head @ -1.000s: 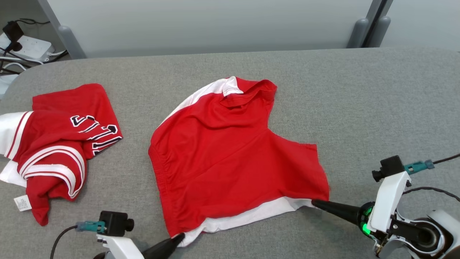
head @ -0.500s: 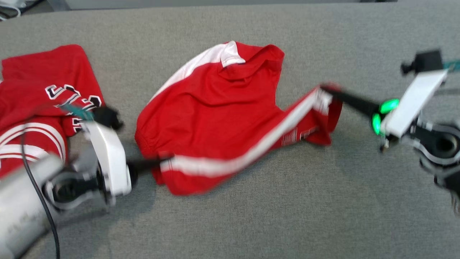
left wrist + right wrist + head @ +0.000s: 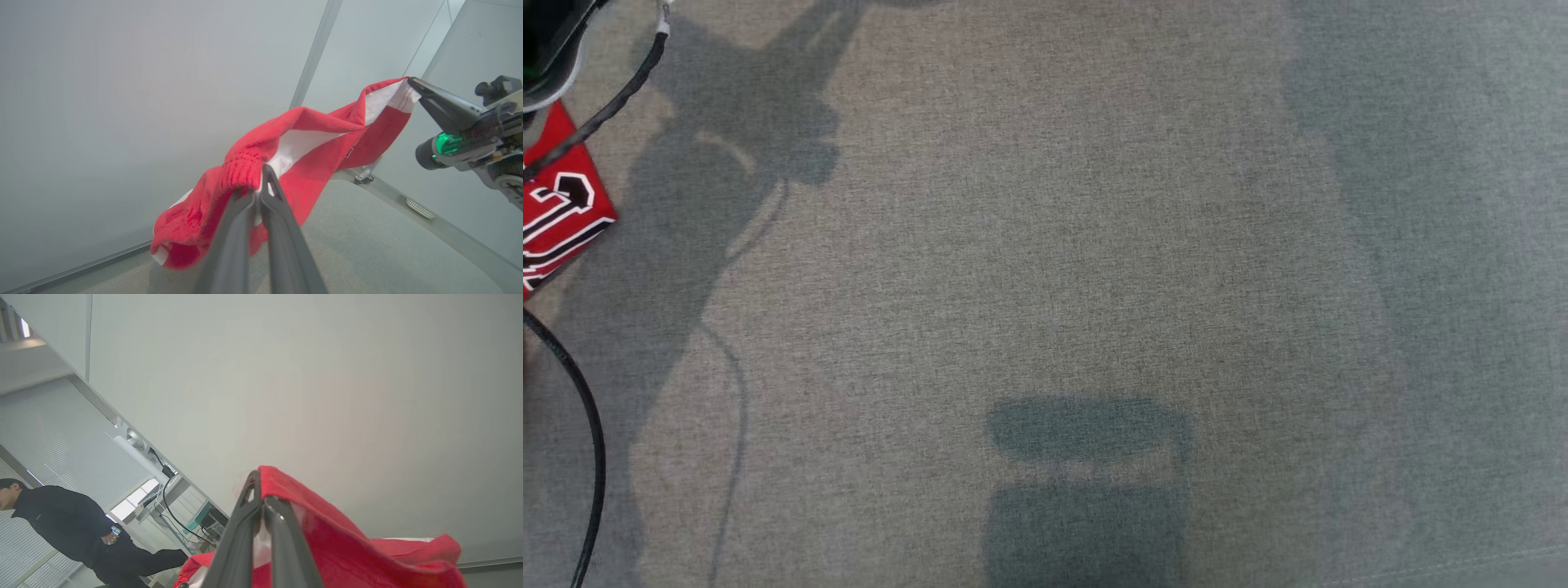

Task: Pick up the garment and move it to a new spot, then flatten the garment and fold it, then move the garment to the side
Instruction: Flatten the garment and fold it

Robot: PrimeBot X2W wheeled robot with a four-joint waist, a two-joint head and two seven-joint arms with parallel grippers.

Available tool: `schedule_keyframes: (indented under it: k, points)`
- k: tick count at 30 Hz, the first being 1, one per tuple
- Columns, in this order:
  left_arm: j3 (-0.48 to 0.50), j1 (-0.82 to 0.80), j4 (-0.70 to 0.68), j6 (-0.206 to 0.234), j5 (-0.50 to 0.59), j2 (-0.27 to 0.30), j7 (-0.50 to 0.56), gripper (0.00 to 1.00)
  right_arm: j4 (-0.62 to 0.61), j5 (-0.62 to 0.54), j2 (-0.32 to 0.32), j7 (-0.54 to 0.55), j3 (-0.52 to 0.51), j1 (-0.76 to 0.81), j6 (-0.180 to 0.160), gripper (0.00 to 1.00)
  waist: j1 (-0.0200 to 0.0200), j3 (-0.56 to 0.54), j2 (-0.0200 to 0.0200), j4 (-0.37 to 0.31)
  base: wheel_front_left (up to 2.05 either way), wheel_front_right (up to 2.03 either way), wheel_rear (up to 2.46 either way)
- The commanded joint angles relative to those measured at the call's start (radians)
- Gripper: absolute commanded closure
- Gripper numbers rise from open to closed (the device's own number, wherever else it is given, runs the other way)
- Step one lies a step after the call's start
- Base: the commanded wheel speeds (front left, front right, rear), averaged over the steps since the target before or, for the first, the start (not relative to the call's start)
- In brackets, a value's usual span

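Garment (image 3: 314,175) hangs pinched in closed left jaws and right jaws.

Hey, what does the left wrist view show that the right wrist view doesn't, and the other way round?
Left wrist view: the left gripper shut on the garment at its ribbed edge, the right gripper pinching the far corner, and the grey table below.
Right wrist view: a person in dark clothes at the lower left, blinds and cables.
Both: the red-and-white garment held up off the table in shut fingers, against a pale wall.
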Motion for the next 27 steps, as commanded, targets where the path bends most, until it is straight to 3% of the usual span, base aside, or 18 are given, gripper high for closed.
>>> schedule_keyframes:
  k: [1, 8, 12, 18, 27]
  points:
    - [0.033, 0.006, -0.006, -0.007, -0.022, 0.050, -0.026, 1.00, -0.041, 0.022, 0.003, 0.025, 0.003, 0.046, 0.005, 1.00, 0.0000, 0.018, 0.0000, -0.010, 0.00, 0.00, 0.00]
    - [-0.064, 0.234, -0.015, -0.007, -0.151, 0.066, -0.037, 1.00, -0.145, 0.157, -0.059, 0.284, 0.127, 0.289, 0.005, 1.00, 0.0000, 0.015, 0.0000, -0.009, 0.00, 0.00, 0.00]
    - [-0.091, 0.366, -0.053, -0.007, -0.196, 0.066, -0.084, 1.00, -0.169, 0.217, -0.094, 0.372, 0.149, 0.414, 0.005, 1.00, 0.0000, -0.018, 0.0000, -0.004, 0.00, 0.00, 0.00]
    - [-0.153, 0.558, -0.099, -0.007, -0.226, 0.052, -0.132, 1.00, -0.160, 0.247, -0.156, 0.410, 0.140, 0.604, 0.005, 1.00, 0.0000, -0.110, 0.0000, 0.026, 0.00, 0.00, 0.00]
    - [-0.172, 0.718, -0.106, -0.007, -0.262, 0.029, -0.144, 1.00, -0.194, 0.295, -0.185, 0.458, 0.099, 0.801, 0.005, 1.00, 0.0000, -0.234, 0.0000, 0.042, 0.00, 0.00, 0.00]
